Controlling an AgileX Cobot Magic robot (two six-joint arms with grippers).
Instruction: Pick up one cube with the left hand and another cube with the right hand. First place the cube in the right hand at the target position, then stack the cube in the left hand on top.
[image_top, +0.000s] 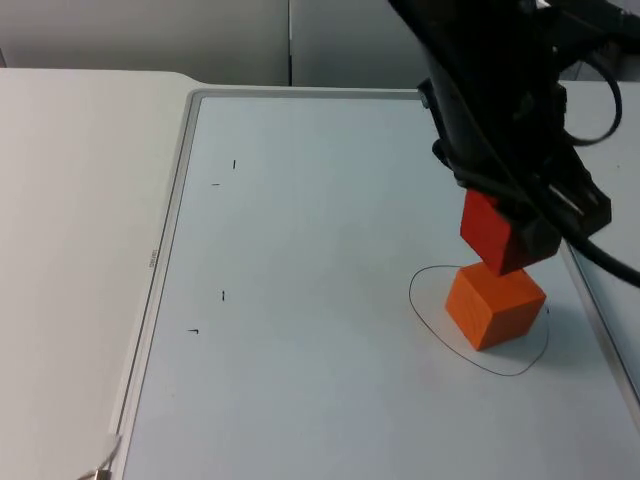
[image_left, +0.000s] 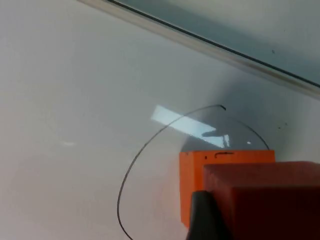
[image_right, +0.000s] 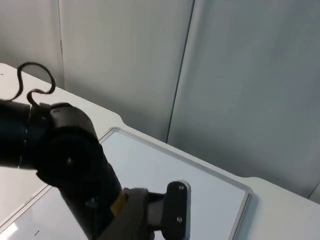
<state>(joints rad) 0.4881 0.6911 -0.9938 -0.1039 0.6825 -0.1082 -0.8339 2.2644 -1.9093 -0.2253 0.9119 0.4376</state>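
Observation:
An orange cube (image_top: 495, 305) sits on the white board inside a hand-drawn oval outline (image_top: 420, 300). Directly over it, my left gripper (image_top: 512, 228) is shut on a red cube (image_top: 488, 230), whose lower edge is close to the orange cube's top; I cannot tell if they touch. In the left wrist view the red cube (image_left: 265, 200) is held close to the camera beside a black fingertip (image_left: 205, 217). Behind it stand the orange cube (image_left: 192, 185) and the outline (image_left: 135, 165). The right arm waits raised, out of the top view.
The white board has a raised grey frame (image_top: 170, 230), and its right rail (image_top: 600, 310) runs close beside the cubes. Small black marks (image_top: 223, 295) dot the board's left half. The right wrist view looks down on the left arm (image_right: 65, 165) and the grey partition wall (image_right: 240, 75).

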